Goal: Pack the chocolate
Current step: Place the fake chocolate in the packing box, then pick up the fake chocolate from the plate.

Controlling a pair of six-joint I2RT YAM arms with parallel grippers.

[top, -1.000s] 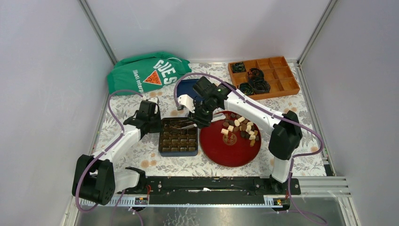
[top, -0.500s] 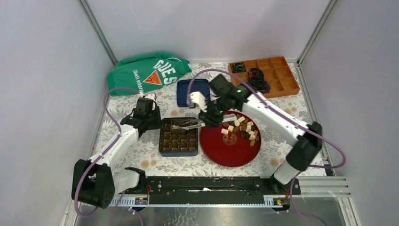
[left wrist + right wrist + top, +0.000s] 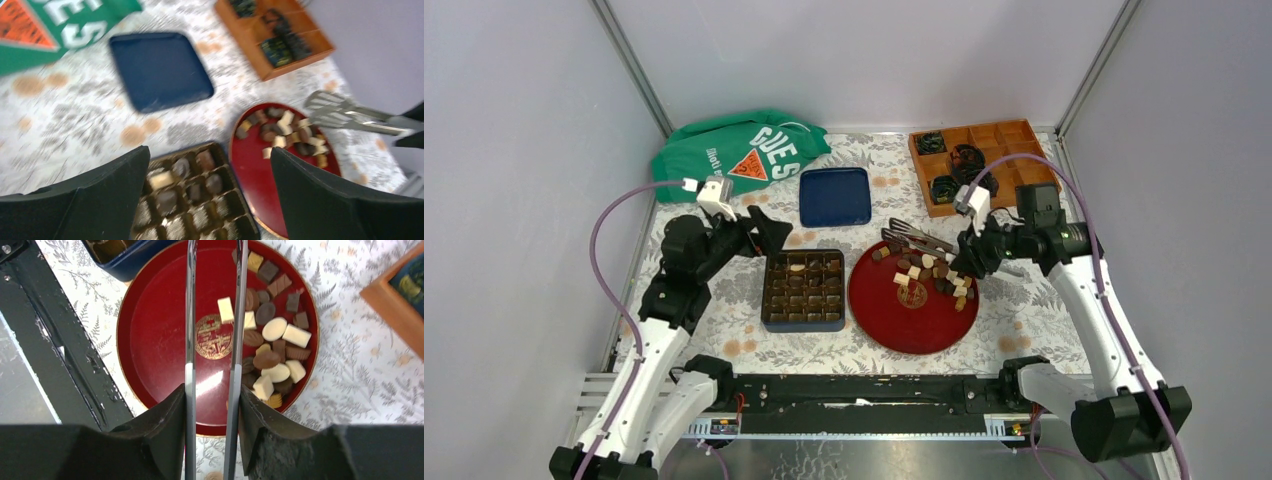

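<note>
Seen from overhead, the dark blue compartmented box (image 3: 802, 325) lies just left of the round red plate (image 3: 904, 320), with its flat blue lid (image 3: 834, 196) lying apart behind it. A heap of small brown and cream chocolate pieces (image 3: 932, 272) sits on the plate's far right part. One cream piece shows in the box's back row, and the other cells are too dark to read. The left gripper (image 3: 766, 226) hangs above the box's far left corner. The right gripper (image 3: 969, 258) holds long silver metal tongs (image 3: 919, 238) over the plate's far edge.

The left wrist view is blurred. It shows that gripper's fingers (image 3: 100, 200) spread wide with nothing between them. Below them, several box cells hold pieces, mostly brown and one cream, while others look bare.

In the right wrist view its fingers (image 3: 160, 425) press on the tongs' two arms, which stand apart. Their tips run out of frame, but the other views show they carry nothing. Some twenty pieces lie on the plate.

Packing looks partly done. Much of the chocolate has yet to go into the box, and the lid is off.
</note>
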